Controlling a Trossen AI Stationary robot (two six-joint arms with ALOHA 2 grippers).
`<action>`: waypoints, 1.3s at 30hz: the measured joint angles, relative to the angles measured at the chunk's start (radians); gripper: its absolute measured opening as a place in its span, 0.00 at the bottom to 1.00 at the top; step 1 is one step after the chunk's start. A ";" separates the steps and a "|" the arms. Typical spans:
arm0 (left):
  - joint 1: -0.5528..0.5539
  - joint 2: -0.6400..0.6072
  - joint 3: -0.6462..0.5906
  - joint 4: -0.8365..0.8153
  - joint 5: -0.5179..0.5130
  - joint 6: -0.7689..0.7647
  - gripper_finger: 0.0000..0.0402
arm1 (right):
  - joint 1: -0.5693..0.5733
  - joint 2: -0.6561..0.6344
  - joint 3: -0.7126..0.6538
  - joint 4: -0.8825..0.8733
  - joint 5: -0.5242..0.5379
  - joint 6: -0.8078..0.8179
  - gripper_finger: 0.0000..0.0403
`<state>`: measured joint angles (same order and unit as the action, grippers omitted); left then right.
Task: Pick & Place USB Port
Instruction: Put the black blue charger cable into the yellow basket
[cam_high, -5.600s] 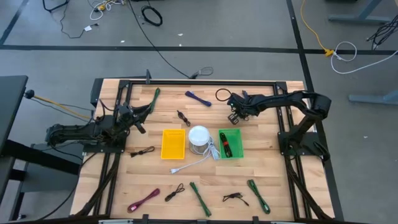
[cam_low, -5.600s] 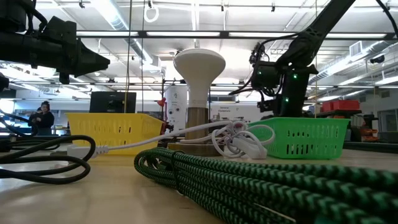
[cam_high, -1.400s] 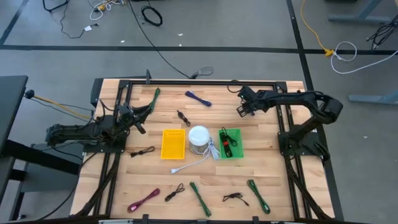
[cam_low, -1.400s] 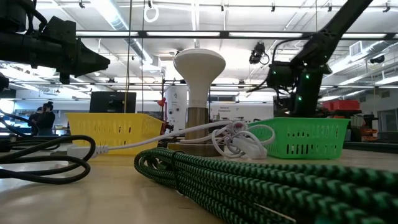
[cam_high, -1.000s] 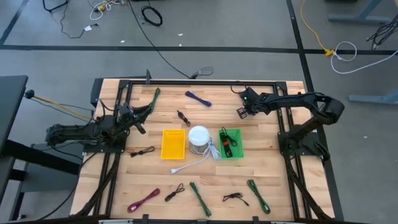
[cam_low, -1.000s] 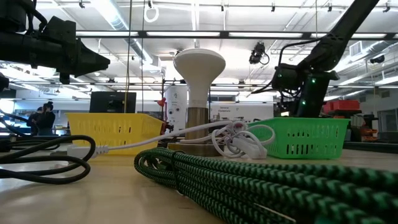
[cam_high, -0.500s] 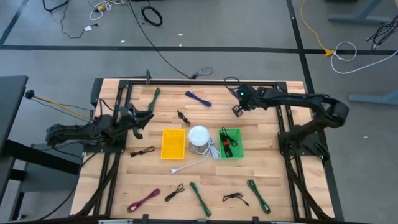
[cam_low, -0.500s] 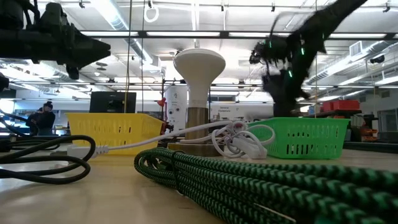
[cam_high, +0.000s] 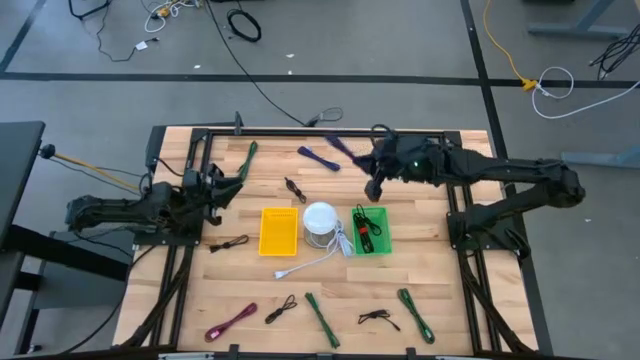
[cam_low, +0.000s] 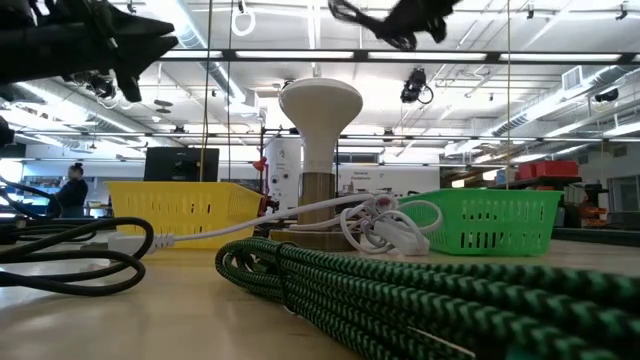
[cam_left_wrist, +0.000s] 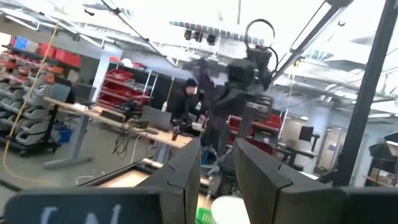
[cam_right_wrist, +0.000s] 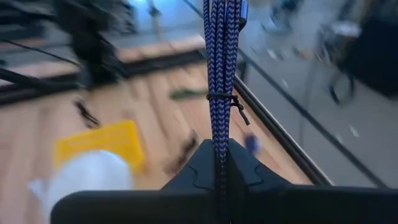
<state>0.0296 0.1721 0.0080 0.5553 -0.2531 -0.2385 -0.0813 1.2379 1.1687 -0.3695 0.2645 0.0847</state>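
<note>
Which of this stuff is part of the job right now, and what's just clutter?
In play: blue braided cable, clamped in the right gripper; green bin; yellow bin.

Lying about: white round stand, green cable, pink cable, black cable, purple cable. Left gripper is rising, part open.
</note>
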 joint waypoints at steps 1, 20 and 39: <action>0.000 0.038 0.007 0.023 0.008 0.001 0.26 | 0.022 0.009 0.000 0.024 0.004 -0.013 0.02; -0.001 0.772 0.536 0.040 0.139 0.183 0.46 | 0.185 0.145 -0.002 0.310 0.068 -0.144 0.02; -0.001 1.117 0.862 0.037 0.251 0.198 0.56 | 0.228 0.144 -0.002 0.356 0.068 -0.202 0.02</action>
<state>0.0284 1.2889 0.8702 0.5925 -0.0021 -0.0403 0.1471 1.3814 1.1667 -0.0138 0.3327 -0.1173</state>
